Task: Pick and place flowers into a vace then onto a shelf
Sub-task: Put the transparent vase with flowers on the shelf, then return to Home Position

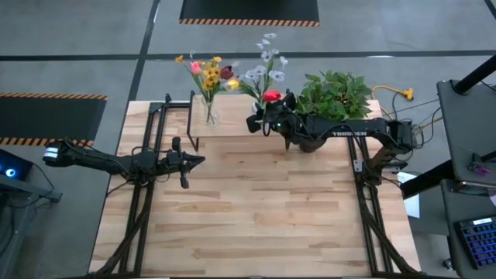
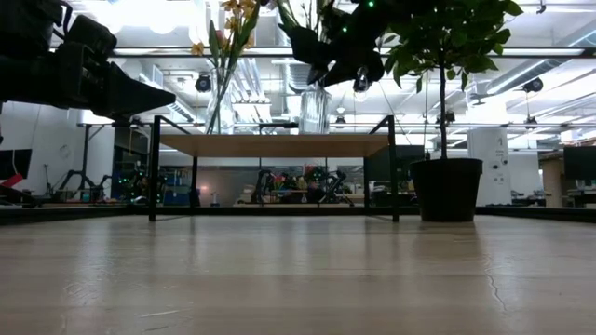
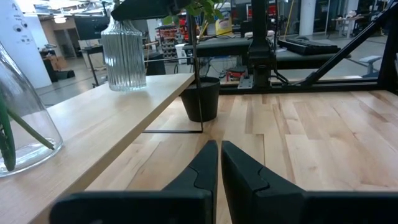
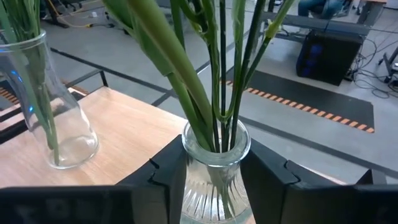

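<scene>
1. right gripper (image 4: 214,177) straddles the neck of a ribbed vase (image 4: 214,186) on the shelf (image 2: 275,144); fingers sit beside the glass, but i cannot tell if they grip it.
2. flowers (image 1: 267,74) stand in that vase; more (image 1: 208,71) fill a smooth vase (image 1: 210,115) nearby on the shelf.
3. left gripper (image 3: 219,171) is clenched, empty, over the table (image 1: 256,209).
4. potted plant (image 1: 333,97) beside the shelf.

- shelf (image 1: 174,116) stands at table (image 1: 256,217) far edge, left of potted plant (image 1: 333,97)
- two vases on shelf: plain vase (image 1: 210,115) left, ribbed vase (image 4: 214,180) right, flowers (image 1: 209,74) in both
- right gripper (image 4: 214,171) fingers flank ribbed vase
- left gripper (image 1: 194,161) over table, in front of shelf
</scene>
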{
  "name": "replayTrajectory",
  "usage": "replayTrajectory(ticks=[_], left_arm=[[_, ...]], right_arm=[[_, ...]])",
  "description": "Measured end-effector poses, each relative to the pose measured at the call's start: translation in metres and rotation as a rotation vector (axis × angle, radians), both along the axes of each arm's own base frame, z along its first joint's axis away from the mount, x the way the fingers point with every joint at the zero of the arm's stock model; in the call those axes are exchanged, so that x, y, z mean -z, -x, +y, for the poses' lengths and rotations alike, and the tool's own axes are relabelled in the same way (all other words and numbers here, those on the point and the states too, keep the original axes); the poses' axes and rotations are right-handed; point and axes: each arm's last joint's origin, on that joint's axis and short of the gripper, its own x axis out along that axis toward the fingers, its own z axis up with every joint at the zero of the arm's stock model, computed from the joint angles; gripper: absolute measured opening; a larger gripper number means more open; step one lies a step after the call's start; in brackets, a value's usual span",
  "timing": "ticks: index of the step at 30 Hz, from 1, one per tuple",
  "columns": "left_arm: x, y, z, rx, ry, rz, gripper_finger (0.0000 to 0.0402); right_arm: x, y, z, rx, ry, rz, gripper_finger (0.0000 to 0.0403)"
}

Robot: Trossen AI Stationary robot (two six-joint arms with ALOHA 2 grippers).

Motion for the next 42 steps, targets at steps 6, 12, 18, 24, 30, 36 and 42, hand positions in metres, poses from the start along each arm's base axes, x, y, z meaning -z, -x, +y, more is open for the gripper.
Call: replayTrajectory(ticks=[6,12,18,24,30,36,42], left_arm=[[0.000,0.000,0.000,0.000,0.000,0.000,0.0003],[0.000,0.000,0.000,0.000,0.000,0.000,0.0003],[0.001,0.000,0.000,0.000,-0.001,0.007,0.0003],[0.001,0.000,0.000,0.000,-0.001,0.007,0.0003],[0.000,0.000,0.001,-0.047,0.014,0.002,0.0003],[0.000,0.001,0.002,-0.074,0.022,-0.001,0.0003],[0.000,0.001,0.002,-0.074,0.022,-0.002,0.0003]], right_arm=[[0.000,0.000,0.000,-0.011,-0.005,0.004,0.0136],[0.001,-0.001,0.001,-0.064,-0.016,0.020,0.0129],[0.001,-0.001,0.001,-0.066,-0.016,0.020,0.0149],[0.001,-0.001,0.001,-0.065,-0.015,0.016,0.0194],[-0.005,-0.001,0.015,-0.122,0.029,0.055,0.0236],[-0.009,-0.004,0.043,-0.222,0.082,0.107,0.0241],[-0.017,0.001,0.058,-0.240,0.100,0.102,0.0226]])
